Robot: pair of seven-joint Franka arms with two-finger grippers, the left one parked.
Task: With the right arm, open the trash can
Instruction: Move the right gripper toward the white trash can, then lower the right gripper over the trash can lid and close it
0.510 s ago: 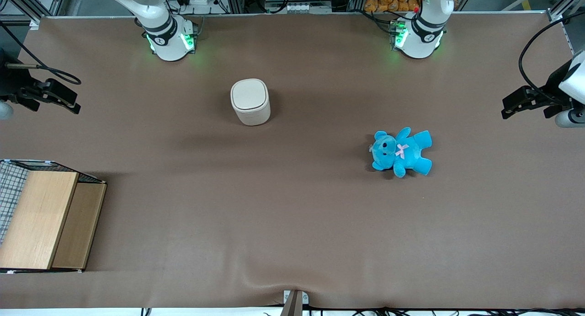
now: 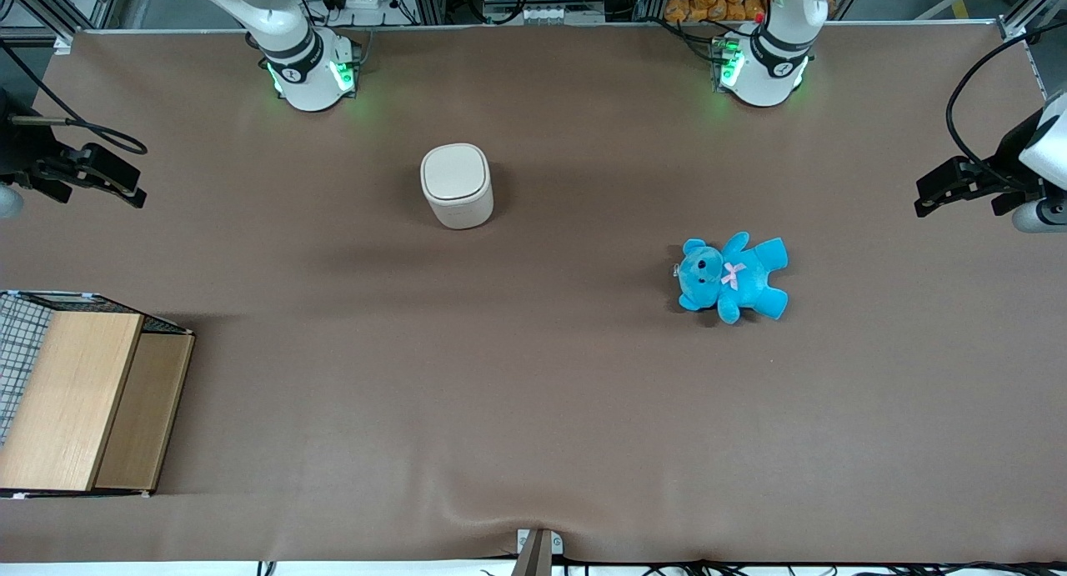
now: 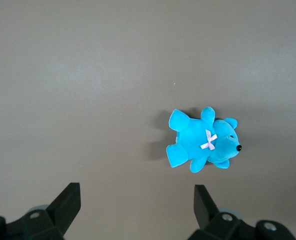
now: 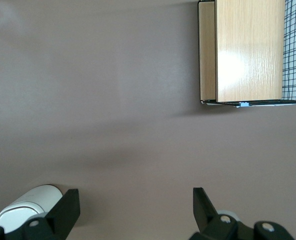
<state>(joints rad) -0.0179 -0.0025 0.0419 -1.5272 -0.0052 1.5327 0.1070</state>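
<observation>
Black and two-fingered, the right arm's end effector hangs in the air at the working arm's end of the surface, fingers spread wide apart with nothing between them. It is well apart from the trash can. That cream-white bin stands upright on the brown surface with its lid down flat, not far in front of the right arm's base. A blue teddy lies toward the parked arm's end, nearer the front camera than the bin. A wooden box with wire mesh sits at the working arm's end, near the front edge.
</observation>
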